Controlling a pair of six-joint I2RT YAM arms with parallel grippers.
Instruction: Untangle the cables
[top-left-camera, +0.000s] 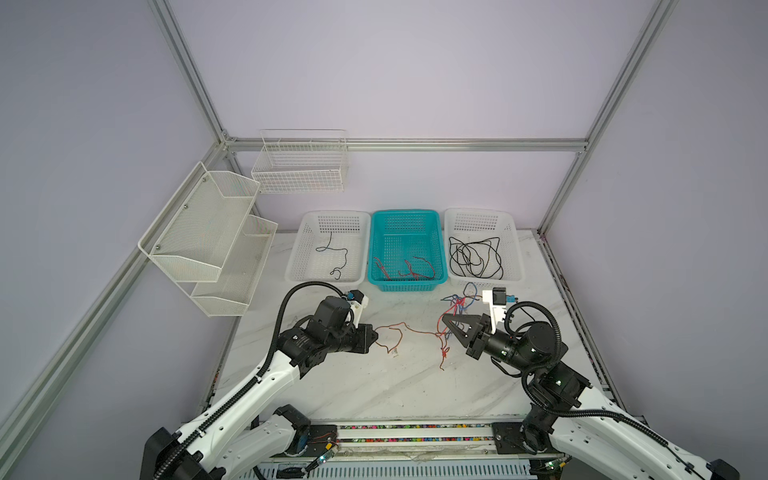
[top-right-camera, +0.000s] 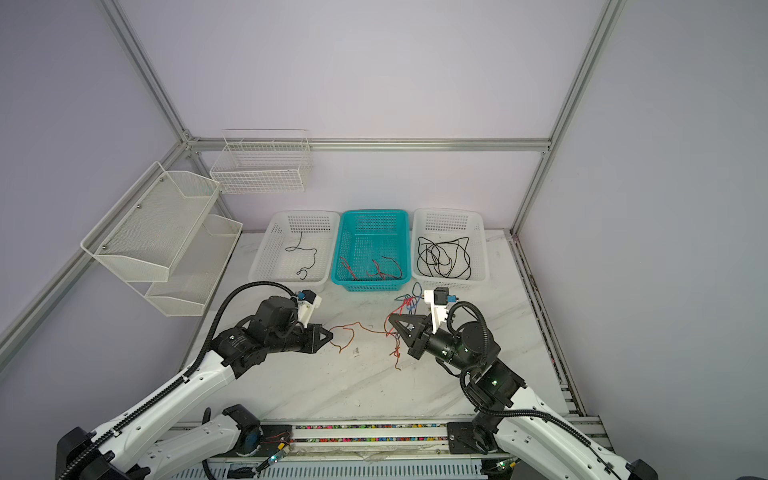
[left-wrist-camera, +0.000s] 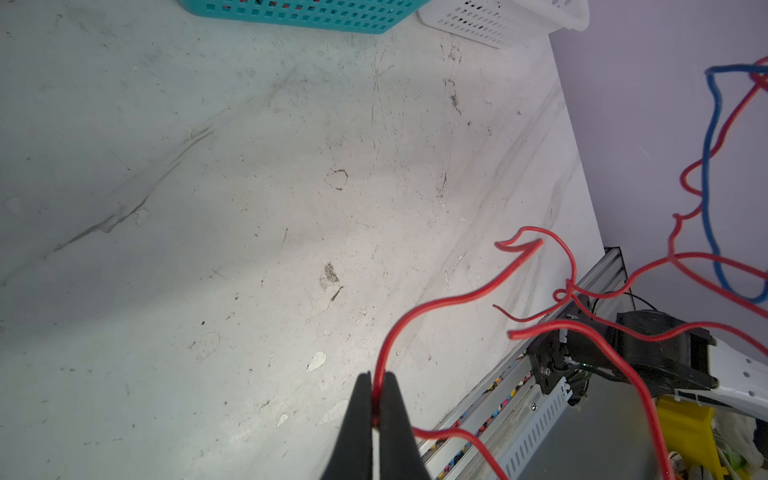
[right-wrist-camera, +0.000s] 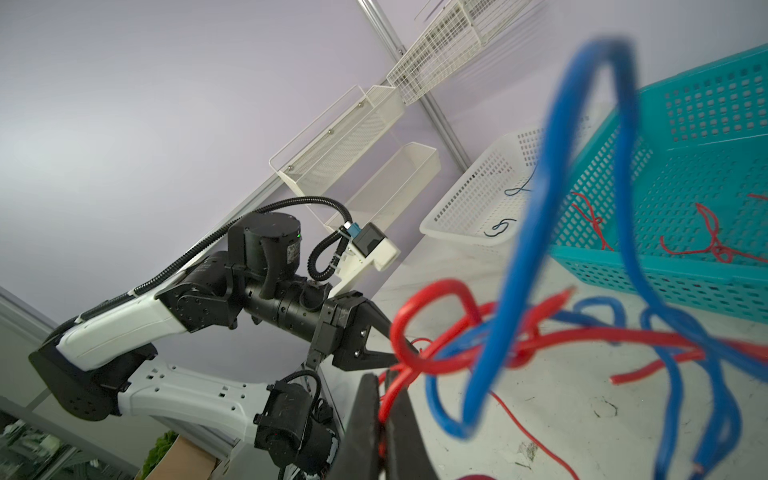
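A red-orange cable (top-left-camera: 409, 329) (left-wrist-camera: 457, 298) runs above the marble table between both grippers. My left gripper (top-left-camera: 376, 336) (left-wrist-camera: 377, 399) is shut on it some way in from one end. On the right it joins a knot of red cables and a blue cable (top-left-camera: 457, 301) (right-wrist-camera: 536, 208) held up off the table. My right gripper (top-left-camera: 444, 321) (right-wrist-camera: 384, 399) is shut on a red strand of that knot. Loose red ends (top-left-camera: 442, 357) hang below the knot.
Three baskets stand in a row at the back: a white one (top-left-camera: 303, 237) with a thin black cable, a teal one (top-left-camera: 376, 249) with red cables, and a white one (top-left-camera: 513, 245) with coiled black cables. Mesh shelves (top-left-camera: 208, 232) and a wire basket (top-left-camera: 299, 166) hang on the walls.
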